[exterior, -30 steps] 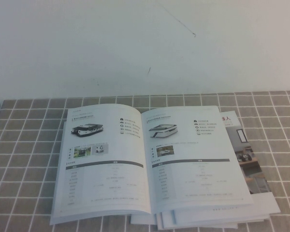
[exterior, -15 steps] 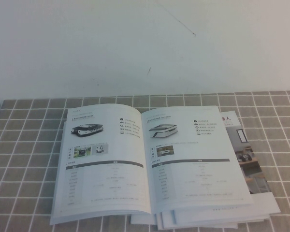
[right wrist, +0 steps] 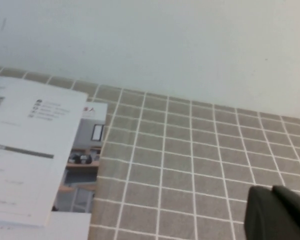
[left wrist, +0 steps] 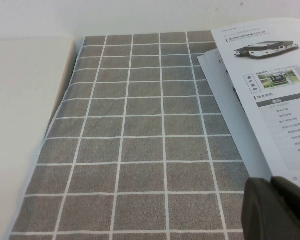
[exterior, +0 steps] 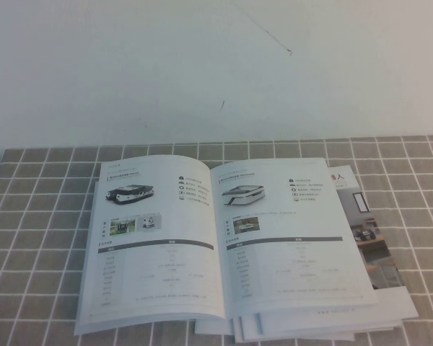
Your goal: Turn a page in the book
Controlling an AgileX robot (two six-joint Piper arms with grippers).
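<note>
The book (exterior: 224, 245) lies open and flat on the grey checked cloth in the high view. The page (exterior: 289, 231) is its right leaf, showing a white boxy robot photo and a dark-barred table. The left leaf (exterior: 155, 245) shows a flat dark-and-white vehicle. Neither gripper shows in the high view. In the left wrist view my left gripper (left wrist: 271, 182) is shut and empty, above the cloth by the near corner of the book's left leaf (left wrist: 275, 100). In the right wrist view my right gripper (right wrist: 271, 189) is shut and empty above the cloth, right of the book (right wrist: 25, 150).
Brochures with room photos (exterior: 372, 241) lie under the book, sticking out at its right, also in the right wrist view (right wrist: 82, 165). Loose white sheets (exterior: 310, 328) stick out at the front. The cloth (exterior: 36, 238) ends at a bare cream tabletop (left wrist: 20, 125) on the left. A white wall stands behind.
</note>
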